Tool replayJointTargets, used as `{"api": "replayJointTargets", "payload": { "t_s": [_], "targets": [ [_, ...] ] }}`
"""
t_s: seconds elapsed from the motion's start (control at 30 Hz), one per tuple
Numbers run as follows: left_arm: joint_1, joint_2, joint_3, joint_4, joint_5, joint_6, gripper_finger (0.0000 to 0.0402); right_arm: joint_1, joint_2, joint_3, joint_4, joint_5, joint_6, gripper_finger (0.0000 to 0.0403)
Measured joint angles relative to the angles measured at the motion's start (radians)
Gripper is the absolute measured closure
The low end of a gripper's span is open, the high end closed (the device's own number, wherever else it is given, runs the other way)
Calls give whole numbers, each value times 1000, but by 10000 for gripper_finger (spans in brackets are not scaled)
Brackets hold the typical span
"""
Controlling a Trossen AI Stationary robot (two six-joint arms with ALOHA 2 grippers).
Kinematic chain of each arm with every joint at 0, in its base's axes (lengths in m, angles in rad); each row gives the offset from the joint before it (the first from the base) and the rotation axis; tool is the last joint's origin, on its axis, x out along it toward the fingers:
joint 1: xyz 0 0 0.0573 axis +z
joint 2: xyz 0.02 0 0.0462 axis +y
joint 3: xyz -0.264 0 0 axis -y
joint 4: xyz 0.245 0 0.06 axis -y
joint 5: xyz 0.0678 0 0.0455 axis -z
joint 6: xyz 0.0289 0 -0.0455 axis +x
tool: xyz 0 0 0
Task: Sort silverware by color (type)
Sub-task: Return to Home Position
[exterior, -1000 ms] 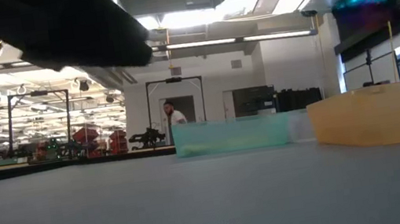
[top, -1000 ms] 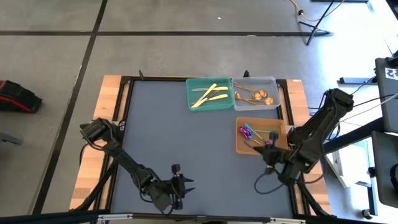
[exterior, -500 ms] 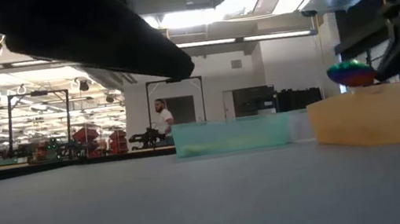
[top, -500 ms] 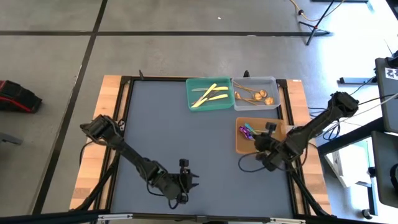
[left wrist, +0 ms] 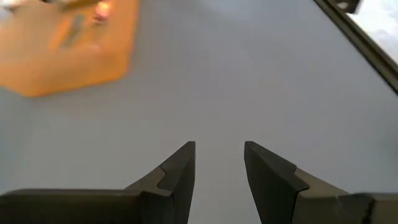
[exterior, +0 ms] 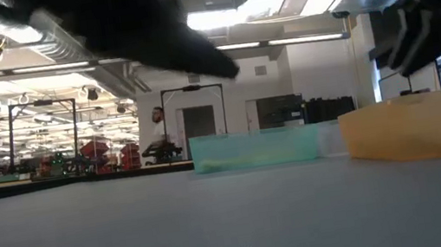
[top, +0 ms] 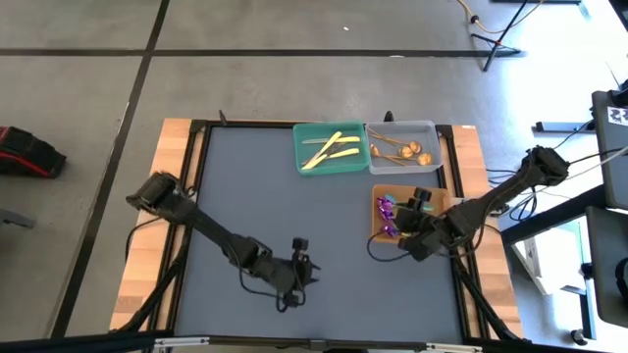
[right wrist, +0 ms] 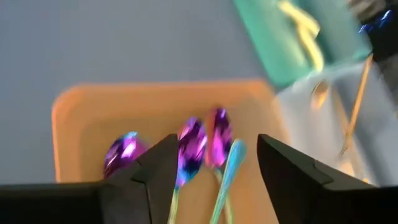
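Four iridescent purple spoons [right wrist: 191, 142] with teal handles lie in the orange tray [top: 439, 202], seen from above as spoons [top: 387, 210]. My right gripper [right wrist: 214, 149] hovers open over them at the tray's left part [top: 396, 224], with a finger on either side of the spoons and touching none. Pale gold knives [top: 329, 149] lie in the green tray [top: 306, 132]. Copper spoons [top: 404, 151] lie in the grey tray [top: 432, 129]. My left gripper [top: 299, 275] stands open over the bare mat near the table's front, with nothing between its fingers [left wrist: 219, 168].
The three trays sit together at the table's far right. The grey mat [top: 275, 196] spreads left of them, inside a dark frame. In the low view the orange tray's wall [exterior: 418, 125] and the green tray's wall [exterior: 251, 150] rise from the mat. People stand in the room behind.
My right gripper has come down over the orange tray, shifting toward the table's left, and has opened. The purple spoon it carried now lies in the tray beside the others. My left gripper has moved toward the table's right edge, staying open.
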Motion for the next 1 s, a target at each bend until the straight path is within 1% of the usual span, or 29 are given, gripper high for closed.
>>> {"api": "replayJointTargets", "payload": {
  "t_s": [0.1,0.2,0.33,0.47,0.57,0.67,0.77,0.9,1.0],
  "targets": [
    [42,-84,-26,-36,0,46,269,-30,-14,29,42,40,-112,194],
    [85,-201,-114,-19,-1,72,269,-87,-45,22,150,20,-228,201],
    [159,-379,-283,91,-2,79,269,-178,-97,-19,276,-79,-380,217],
    [244,-519,-439,209,4,61,269,-287,-169,-61,374,-177,-492,230],
    [310,-590,-514,259,5,45,269,-371,-235,-108,448,-276,-558,238],
    [374,-627,-560,250,8,48,269,-444,-302,-171,532,-360,-637,249],
    [450,-644,-588,250,74,58,269,-516,-363,-235,636,-442,-689,261],
    [571,-645,-602,254,262,90,269,-613,-441,-312,742,-604,-738,279],
    [640,-646,-610,274,348,112,269,-679,-510,-353,790,-690,-748,290]
  ]
}}
